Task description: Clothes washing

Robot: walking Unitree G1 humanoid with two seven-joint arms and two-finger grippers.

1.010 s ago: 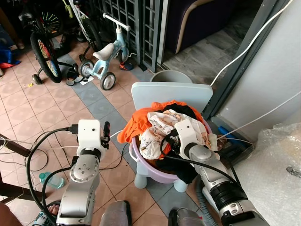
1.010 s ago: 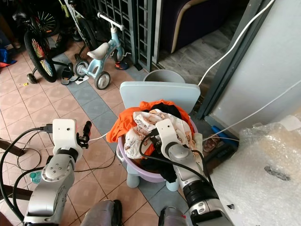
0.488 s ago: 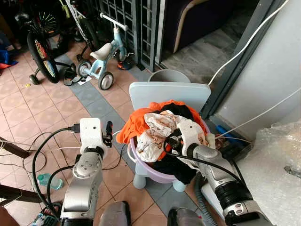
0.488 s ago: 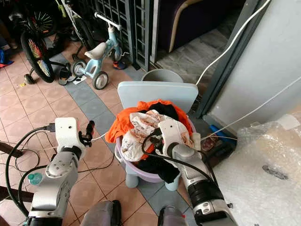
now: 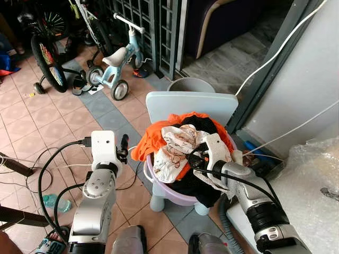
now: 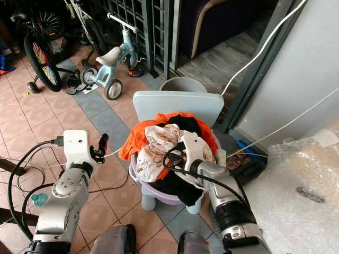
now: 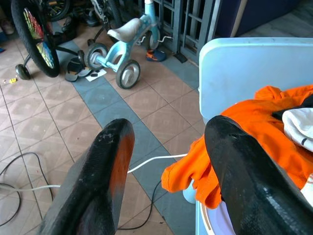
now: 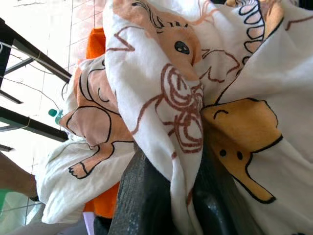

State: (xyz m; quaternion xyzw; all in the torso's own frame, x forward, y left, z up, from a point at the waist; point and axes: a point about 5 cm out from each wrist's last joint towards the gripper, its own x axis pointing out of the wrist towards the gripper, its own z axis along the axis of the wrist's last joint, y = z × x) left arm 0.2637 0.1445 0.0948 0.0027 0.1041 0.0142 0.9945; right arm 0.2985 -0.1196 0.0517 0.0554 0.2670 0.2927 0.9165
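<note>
A purple basin [image 5: 168,191] heaped with clothes rests on a pale blue child's chair [image 5: 189,106]. On top lie an orange garment [image 5: 153,138], a black one [image 5: 197,125] and a white cloth printed with cartoon animals [image 5: 179,143]. My right gripper [image 5: 197,157] is down in the heap, shut on a fold of the printed cloth [image 8: 181,122], which is pinched between its fingers [image 8: 146,196]. My left gripper [image 7: 166,147] hovers open over the tiled floor just left of the basin, close to the hanging orange garment [image 7: 230,147].
A grey bucket [image 5: 192,85] stands behind the chair. A light blue tricycle [image 5: 117,61] and a bicycle [image 5: 48,55] stand at the far left by a metal gate. Cables [image 5: 45,169] trail over the floor. Bubble wrap [image 5: 312,196] covers something at the right. A wall [image 5: 312,69] rises to the right.
My right gripper has turned a little in the heap with the printed cloth between its fingers. The left arm has edged slightly toward the basin.
</note>
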